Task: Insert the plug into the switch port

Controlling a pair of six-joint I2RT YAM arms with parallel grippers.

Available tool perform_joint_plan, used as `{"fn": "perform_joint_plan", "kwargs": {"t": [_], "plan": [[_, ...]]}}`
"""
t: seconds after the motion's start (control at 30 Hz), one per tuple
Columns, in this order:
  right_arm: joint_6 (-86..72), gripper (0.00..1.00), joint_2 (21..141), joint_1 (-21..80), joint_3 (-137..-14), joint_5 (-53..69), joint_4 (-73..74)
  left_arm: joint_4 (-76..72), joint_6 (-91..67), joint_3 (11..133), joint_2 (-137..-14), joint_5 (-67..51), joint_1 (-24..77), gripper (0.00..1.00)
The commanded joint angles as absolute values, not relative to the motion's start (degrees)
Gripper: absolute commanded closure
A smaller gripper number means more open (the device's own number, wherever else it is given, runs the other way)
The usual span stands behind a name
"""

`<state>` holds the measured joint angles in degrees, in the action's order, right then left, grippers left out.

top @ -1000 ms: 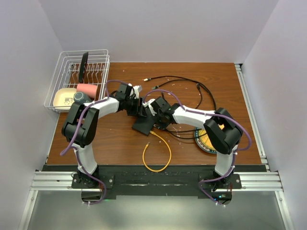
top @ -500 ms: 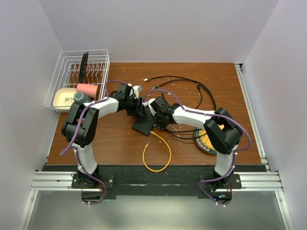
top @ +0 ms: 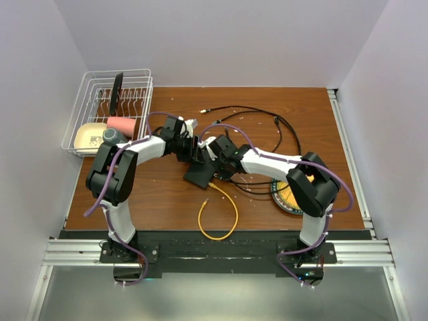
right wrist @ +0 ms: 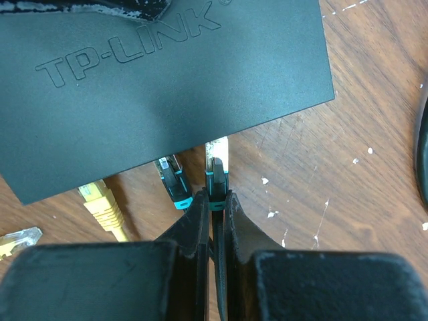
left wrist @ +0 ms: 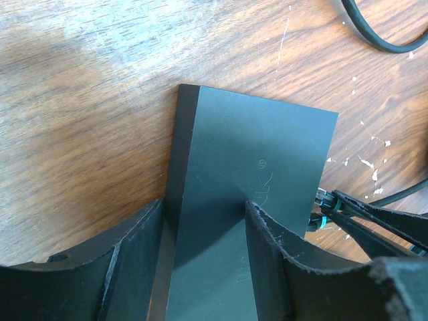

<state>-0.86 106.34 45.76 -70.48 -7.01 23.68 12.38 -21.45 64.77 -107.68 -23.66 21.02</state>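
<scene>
Closest to the arm bases, a yellow cable (top: 237, 215) lies in a loop on the wooden desk (top: 160, 200), one end free with a clear connector. Its other end, a yellow plug (right wrist: 100, 200), sits at the near edge of the switch (right wrist: 167, 87).

The switch lies at mid-desk between the two arms, turned corner-on to them, its lettered top face up. The right hand (right wrist: 214, 199) comes at that near edge. Its fingers are pressed together on the plug (right wrist: 215, 175), a black one with a teal band, pinching it by its rear. The plug points straight at the switch, and its pale tip reaches the edge. Whether it is inside a socket cannot be told, since the sockets are hidden from this side. A second plug (right wrist: 172, 180) of the same kind lies just beside it on the left, also ending at the edge.

The left hand (left wrist: 204, 214) meets the switch from the far side, about half spread. One of its fingers (left wrist: 267, 254) lies on the top face and the other stands against the side edge, so the switch's edge sits loosely between them.

To the right, near the right arm's elbow, a yellow-and-dark plate (top: 282, 195) sits partly under that arm. Farther back, black cables (top: 281, 124) curl across the desk. At the far left corner stands a wire rack (top: 114, 72) with a pink cup (top: 122, 125) in it.
</scene>
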Motion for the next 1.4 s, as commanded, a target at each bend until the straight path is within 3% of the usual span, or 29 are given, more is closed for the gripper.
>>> {"fn": "perform_joint_plan", "kwargs": {"t": [0.0,1.37], "plan": [[-1.3,1.00,102.3,47.1,-72.7,-6.3,18.4,11.4,-21.7,64.0,-108.4,-25.6,21.3,0.44],[7.1,1.00,104.7,47.6,-71.4,3.7,6.0,6.1,-20.8,62.2,-108.9,-36.0,21.8,0.49]]}}
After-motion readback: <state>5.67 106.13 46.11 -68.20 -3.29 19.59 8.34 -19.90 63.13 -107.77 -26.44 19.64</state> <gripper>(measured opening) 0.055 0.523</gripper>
